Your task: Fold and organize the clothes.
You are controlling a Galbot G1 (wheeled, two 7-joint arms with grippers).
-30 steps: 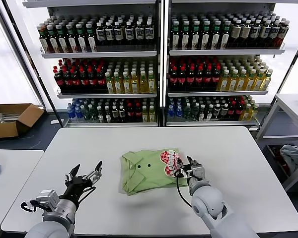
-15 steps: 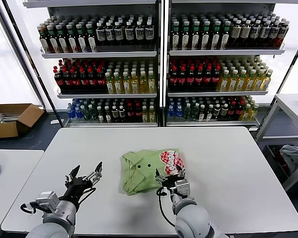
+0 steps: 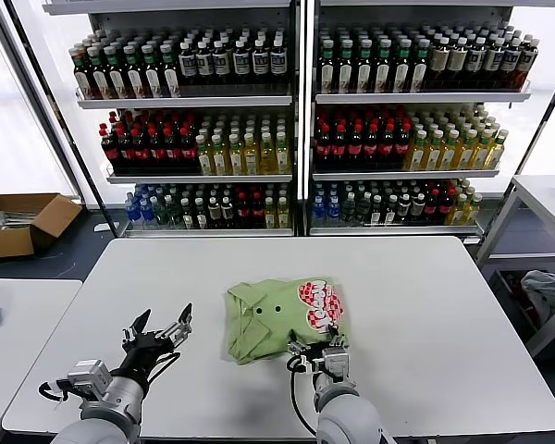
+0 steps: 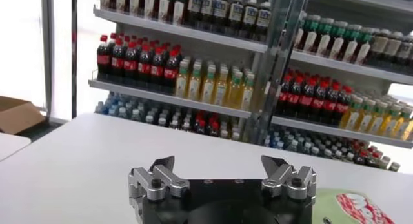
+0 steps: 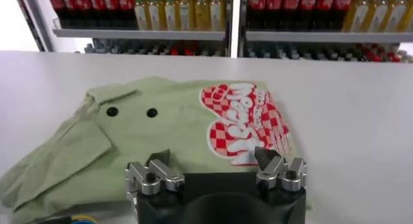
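Since a second ago, the right gripper [image 3: 316,352] has let go of the light green shirt's [image 3: 273,319] right edge and drawn back to its near edge, jaws spread wide and empty. From the head, the folded shirt lies mid-table [image 3: 425,305]; the left gripper [image 3: 157,331] hovers wide open to its left. Left wrist: spread fingers [image 4: 162,177], bottle shelves [image 4: 213,83] beyond. Right wrist: fingers [image 5: 155,173] splayed just short of the shirt's [image 5: 161,138] near edge.

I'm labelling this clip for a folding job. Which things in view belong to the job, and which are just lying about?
Part of the job:
- light green shirt, folded on the white table
- right gripper, open at the shirt's near edge
- left gripper, open, off to the shirt's left

Just lying about:
- bottle shelves
- cardboard box
- grey-blue cloth bundle
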